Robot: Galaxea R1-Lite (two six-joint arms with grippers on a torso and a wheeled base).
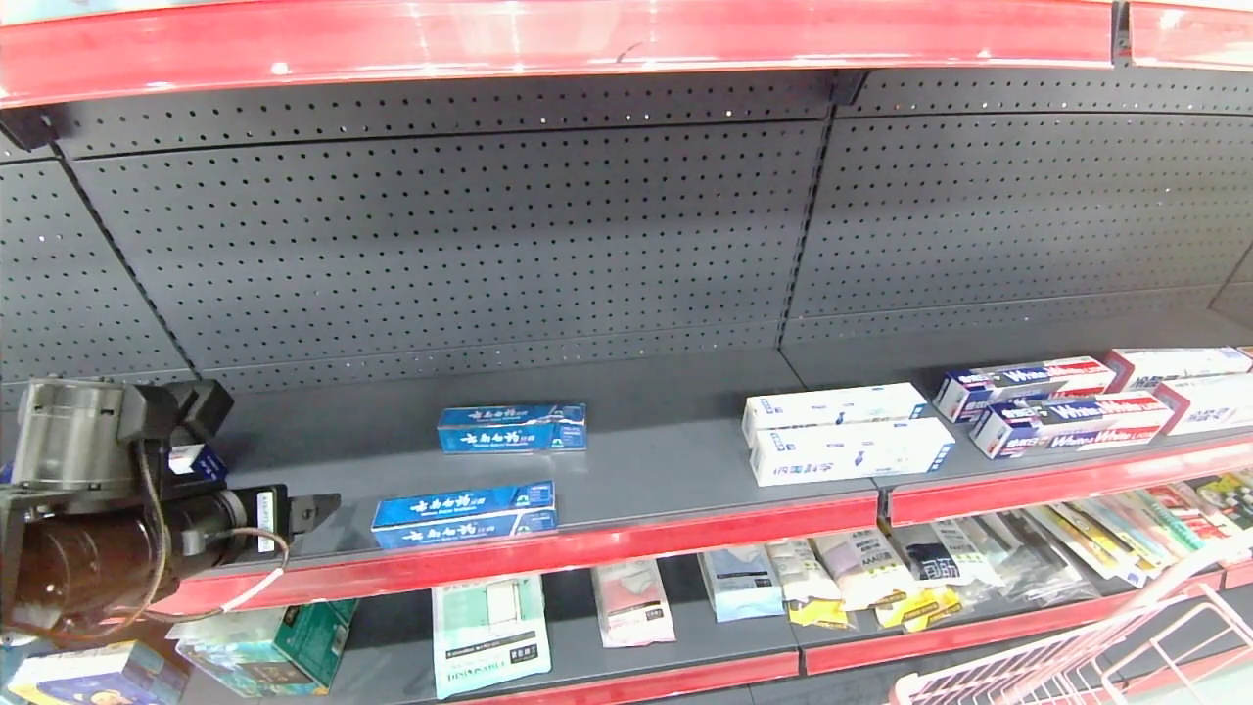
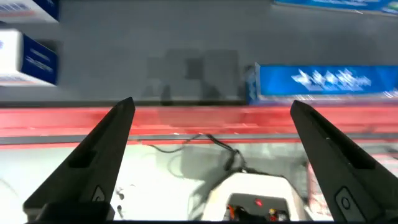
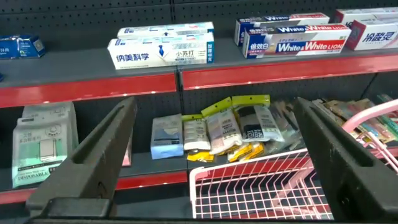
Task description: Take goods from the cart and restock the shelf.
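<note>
The shelf [image 1: 626, 446] carries two blue toothpaste boxes, one at the back [image 1: 511, 427] and one at the front lip [image 1: 465, 512]. My left gripper [image 2: 212, 106] is open with nothing between its fingers, just in front of the red shelf edge [image 2: 186, 121]. The front blue box [image 2: 323, 82] lies a little to its side. In the head view the left gripper [image 1: 315, 509] sits at the shelf's left end. My right gripper [image 3: 214, 102] is open and holds nothing, above the pink wire cart [image 3: 261, 186] and facing the shelves.
White toothpaste boxes [image 1: 847, 436] and red-white-blue ones [image 1: 1052, 406] fill the shelf's right part. A small blue-white box [image 1: 196, 460] lies behind the left arm. Bagged goods [image 1: 852, 578] lie on the lower shelf. The cart's rim [image 1: 1096, 646] is at bottom right.
</note>
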